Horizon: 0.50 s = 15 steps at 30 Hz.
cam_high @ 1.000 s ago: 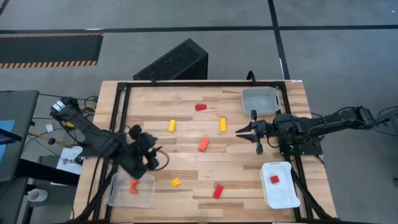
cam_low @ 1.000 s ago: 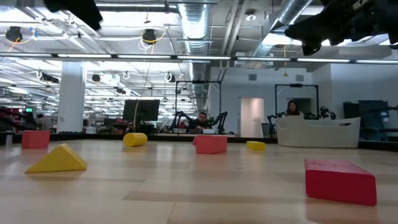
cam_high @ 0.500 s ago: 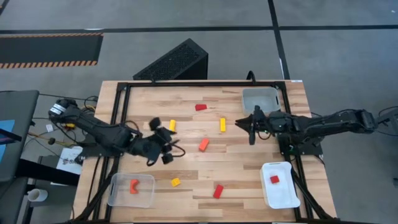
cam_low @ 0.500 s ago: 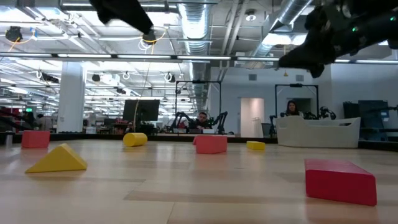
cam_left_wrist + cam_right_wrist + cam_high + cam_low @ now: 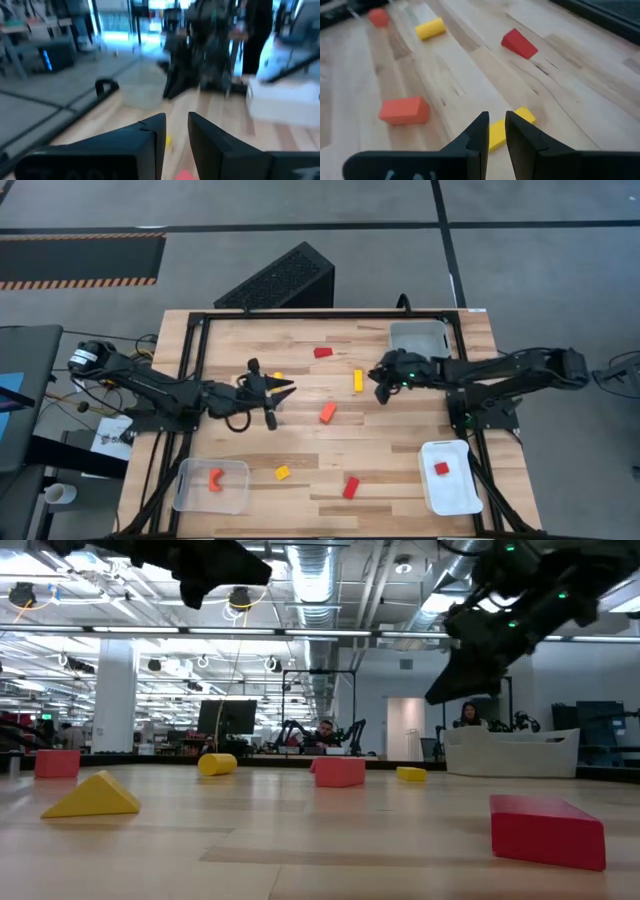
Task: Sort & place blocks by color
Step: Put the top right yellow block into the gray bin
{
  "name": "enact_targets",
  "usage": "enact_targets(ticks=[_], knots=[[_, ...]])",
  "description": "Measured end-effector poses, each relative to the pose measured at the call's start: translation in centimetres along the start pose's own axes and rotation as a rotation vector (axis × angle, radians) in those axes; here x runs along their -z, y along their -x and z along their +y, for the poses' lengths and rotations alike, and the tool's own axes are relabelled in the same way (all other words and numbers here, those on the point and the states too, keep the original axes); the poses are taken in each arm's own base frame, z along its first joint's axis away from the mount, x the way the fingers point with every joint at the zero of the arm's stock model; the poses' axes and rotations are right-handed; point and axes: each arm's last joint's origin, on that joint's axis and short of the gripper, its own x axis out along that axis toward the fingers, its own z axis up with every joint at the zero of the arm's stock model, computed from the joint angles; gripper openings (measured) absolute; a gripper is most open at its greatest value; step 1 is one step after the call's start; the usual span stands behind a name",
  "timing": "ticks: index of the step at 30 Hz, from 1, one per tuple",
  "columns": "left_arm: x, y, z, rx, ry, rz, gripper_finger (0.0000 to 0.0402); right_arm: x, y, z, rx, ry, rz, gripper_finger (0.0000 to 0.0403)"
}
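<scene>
Loose blocks lie on the wooden table: a yellow bar, an orange block, a red wedge, a small yellow wedge and a red block. Another yellow block shows partly behind my left gripper. That gripper hovers level over the table's left middle, fingers a narrow gap apart and nothing between them. My right gripper slants down just right of the yellow bar, also with a narrow empty gap. It hangs above the table.
A clear tray at the near left holds an orange block. A white tray at the near right holds a red block. A clear tray stands at the far right. A black frame borders the table.
My left gripper has swung from above the near-left tray toward the table's far side and middle, turning from pointing down to level. My right gripper has gone toward the yellow bar, left and down, and tipped its fingers downward.
</scene>
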Motion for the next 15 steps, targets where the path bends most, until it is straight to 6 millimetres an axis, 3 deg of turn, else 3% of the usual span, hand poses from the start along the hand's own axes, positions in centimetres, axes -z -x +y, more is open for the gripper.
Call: enact_targets(ticks=[6, 12, 15], knots=[[1.3, 1.3, 1.0, -0.001, 0.073, -0.087, 0.0069, -1.7, -2.7, 0.8, 0.034, 0.005, 0.048, 0.0088], [1.9, 1.5, 1.2, -0.005, 0.094, -0.089, 0.0069, -1.8, -5.0, 1.0, 0.066, 0.012, 0.103, 0.009], [2.3, 1.6, 1.2, -0.003, 0.087, -0.077, 0.0068, -1.5, -5.9, 1.1, 0.078, 0.021, 0.145, 0.0112]])
